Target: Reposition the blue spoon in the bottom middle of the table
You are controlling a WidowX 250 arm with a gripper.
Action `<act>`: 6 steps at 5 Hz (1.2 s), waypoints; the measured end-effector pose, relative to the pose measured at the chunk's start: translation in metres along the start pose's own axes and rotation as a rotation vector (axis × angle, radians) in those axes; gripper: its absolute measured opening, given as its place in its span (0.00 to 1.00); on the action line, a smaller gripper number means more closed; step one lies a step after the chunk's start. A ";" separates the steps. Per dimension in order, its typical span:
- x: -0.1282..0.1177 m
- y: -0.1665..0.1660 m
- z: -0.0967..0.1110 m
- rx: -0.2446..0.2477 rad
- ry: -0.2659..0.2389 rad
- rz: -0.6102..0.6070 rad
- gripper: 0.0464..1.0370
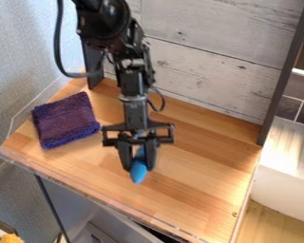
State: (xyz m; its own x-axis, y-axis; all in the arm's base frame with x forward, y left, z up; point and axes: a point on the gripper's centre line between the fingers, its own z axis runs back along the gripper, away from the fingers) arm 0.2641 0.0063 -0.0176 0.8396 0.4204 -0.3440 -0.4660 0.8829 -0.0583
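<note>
My black two-finger gripper (pixel 138 163) is closed around the blue plastic spoon (pixel 138 173), mid light-wood counter (pixel 199 190), a finger each side, probably so it won't twist on the way to bottom middle

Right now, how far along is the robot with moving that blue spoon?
Grasping looks done: the hand pinches the blue spoon. I can't tell whether it is lifted. Probably left: placing it at the bottom middle of the table, as it sits back from the front edge, then letting go.
</note>
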 end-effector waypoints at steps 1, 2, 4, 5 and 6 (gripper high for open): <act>0.013 0.004 0.007 -0.015 -0.018 0.023 0.40; 0.022 0.007 0.006 -0.018 -0.008 0.039 0.40; 0.041 0.017 0.009 -0.021 -0.016 0.088 0.40; 0.048 0.022 0.017 -0.036 -0.028 0.113 0.40; 0.056 0.024 0.026 -0.052 -0.050 0.127 0.40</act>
State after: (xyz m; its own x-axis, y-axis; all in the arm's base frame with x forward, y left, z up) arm 0.3078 0.0564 -0.0140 0.7854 0.5388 -0.3046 -0.5819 0.8106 -0.0665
